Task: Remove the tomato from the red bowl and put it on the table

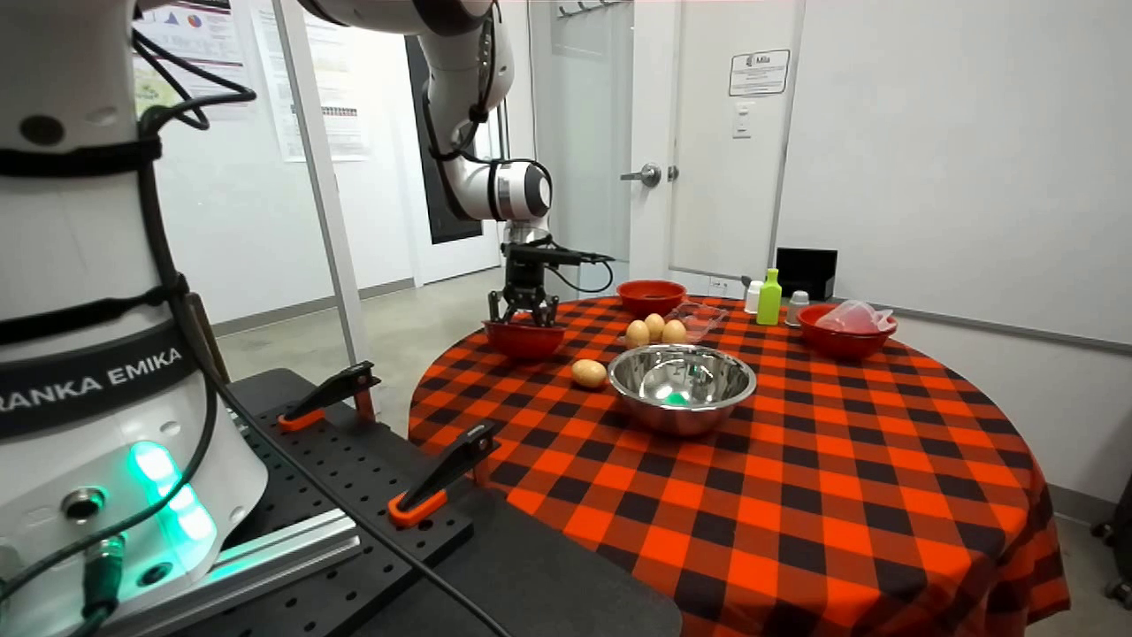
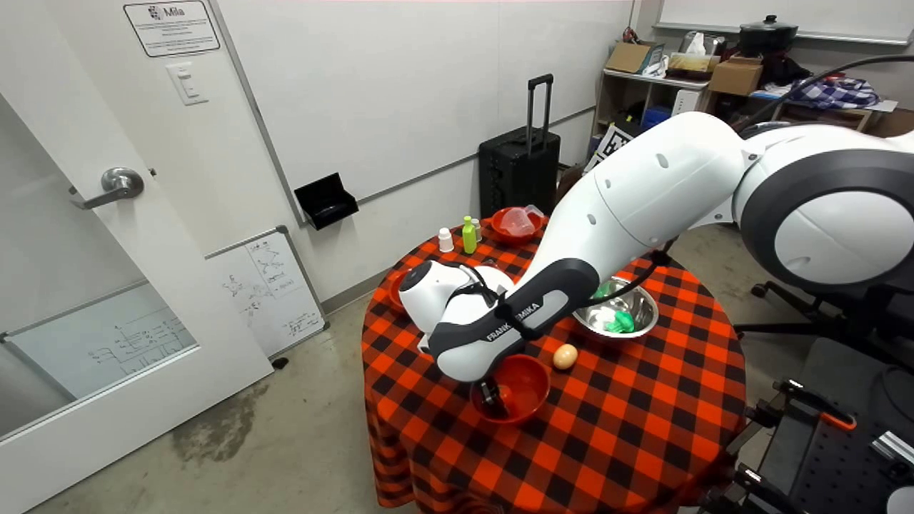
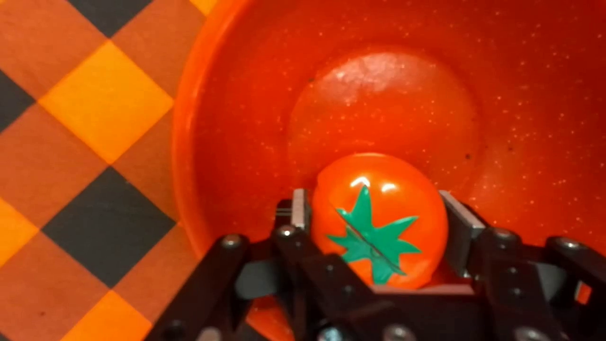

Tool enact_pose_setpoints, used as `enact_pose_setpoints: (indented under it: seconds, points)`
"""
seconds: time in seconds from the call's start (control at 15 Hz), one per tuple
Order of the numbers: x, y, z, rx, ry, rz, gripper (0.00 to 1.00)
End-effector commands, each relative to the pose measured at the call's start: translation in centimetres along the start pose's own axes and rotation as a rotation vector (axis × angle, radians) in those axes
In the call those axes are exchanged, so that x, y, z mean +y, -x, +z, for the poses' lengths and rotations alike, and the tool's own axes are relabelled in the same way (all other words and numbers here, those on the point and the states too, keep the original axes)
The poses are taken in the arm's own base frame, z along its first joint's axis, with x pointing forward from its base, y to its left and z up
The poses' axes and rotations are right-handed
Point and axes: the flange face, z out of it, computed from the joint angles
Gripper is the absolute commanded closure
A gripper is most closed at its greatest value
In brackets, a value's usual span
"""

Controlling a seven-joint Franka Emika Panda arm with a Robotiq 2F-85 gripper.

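The tomato (image 3: 378, 182), shiny orange-red with a green leaf star, lies inside the red bowl (image 3: 246, 104), against its side nearest the gripper base. My gripper (image 3: 371, 208) reaches down into the bowl with one finger on each side of the tomato. The left pad looks in contact or nearly so; the right pad is also close. I cannot tell whether the fingers clamp it. In both exterior views the gripper (image 1: 524, 314) is in the bowl (image 1: 524, 343), and the bowl (image 2: 532, 389) stands on the checked table (image 1: 840, 495). The arm hides part of the bowl.
A brown egg (image 1: 589, 373) and the steel bowl (image 1: 681, 416), with something green inside, stand beside the red bowl. Three eggs (image 1: 655, 329) by a clear plastic carton, two other red bowls (image 1: 652, 299) (image 1: 840, 341) and a green bottle (image 1: 768, 299) are farther back.
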Motion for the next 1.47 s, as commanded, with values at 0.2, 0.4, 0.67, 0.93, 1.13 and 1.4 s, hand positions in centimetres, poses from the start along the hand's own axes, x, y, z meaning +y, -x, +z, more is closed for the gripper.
enact_pose_setpoints:
  seconds: [0.2, 0.4, 0.67, 0.93, 1.13, 1.4]
  points:
    - [0.5, 1.6, -2.6, 0.019, -0.016, 0.053, 0.62]
    - [0.5, 2.9, -5.4, 0.032, 0.003, 0.096, 0.62]
    - [-0.7, 4.8, -9.7, 0.034, 0.022, 0.156, 0.62]
    - [-3.2, 8.8, -13.1, 0.022, -0.015, 0.289, 0.62]
    - [-6.0, 12.3, -14.1, -0.003, -0.061, 0.430, 0.62]
    - [-10.1, 16.2, -12.2, -0.045, -0.153, 0.604, 0.62]
